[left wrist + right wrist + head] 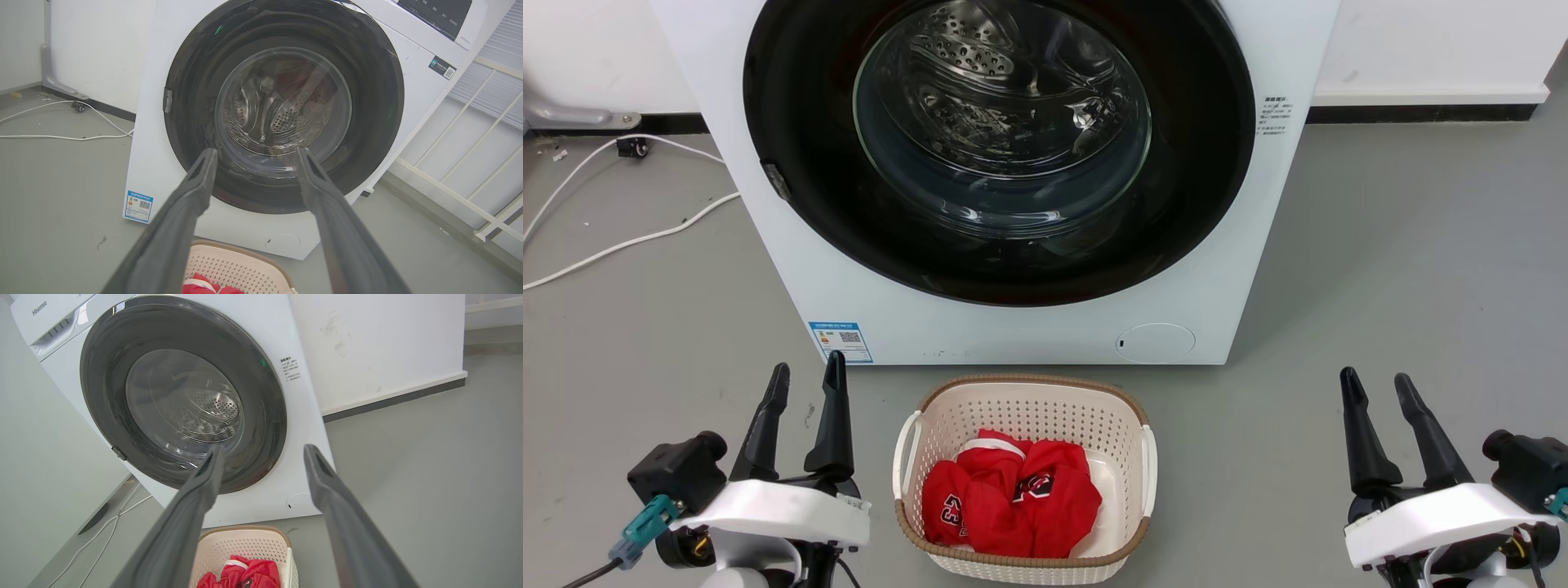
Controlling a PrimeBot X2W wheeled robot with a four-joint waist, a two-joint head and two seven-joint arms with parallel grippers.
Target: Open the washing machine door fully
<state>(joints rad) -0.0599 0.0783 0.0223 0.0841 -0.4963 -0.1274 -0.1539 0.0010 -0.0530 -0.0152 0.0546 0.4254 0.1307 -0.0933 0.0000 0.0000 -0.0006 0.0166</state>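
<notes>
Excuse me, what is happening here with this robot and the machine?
A two-armed robot faces a white washing machine. The washing machine door looks shut, flush with the front. Nothing is being handled: the left gripper and the right gripper are both open and empty, low before the machine and apart from it. Between them a basket of red clothes stands on the floor.

The door [792,106] is shiny black with clear glass in the middle. The drum [980,57] behind it is silver, dotted with little holes. The machine [1029,335] is white, with a blue sticker [841,341]. The basket [1029,380] is cream with tiny holes and a brown rim. The clothes [1013,498] are red with black and white marks. The floor [1380,269] is grey. The cable [629,242] is white.
</notes>
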